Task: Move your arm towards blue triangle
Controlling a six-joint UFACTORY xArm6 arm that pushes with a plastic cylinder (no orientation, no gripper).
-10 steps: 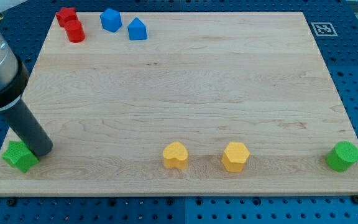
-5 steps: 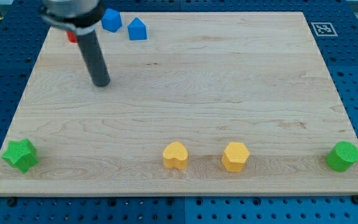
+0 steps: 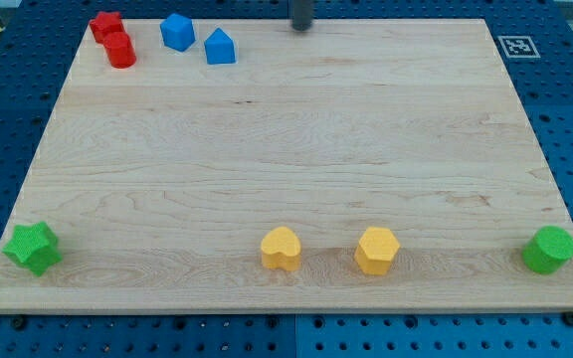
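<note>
The blue triangle-topped block (image 3: 220,47) sits near the board's top edge, left of centre. My tip (image 3: 301,27) stands at the board's top edge, to the right of that block and apart from it by a clear gap. Only the rod's lowest part shows; the rest is cut off by the view's top. A second blue block (image 3: 177,31) sits just left of the triangle one.
Two red blocks (image 3: 113,40) sit touching at the top left. A green star (image 3: 33,248) is at the bottom left, a green cylinder (image 3: 548,249) at the bottom right. A yellow heart (image 3: 281,249) and a yellow hexagon (image 3: 376,250) sit at the bottom middle.
My tip swept from beside the green star at the bottom left, diagonally up and right to the board's top edge, right of the blue triangle. No block moved.
</note>
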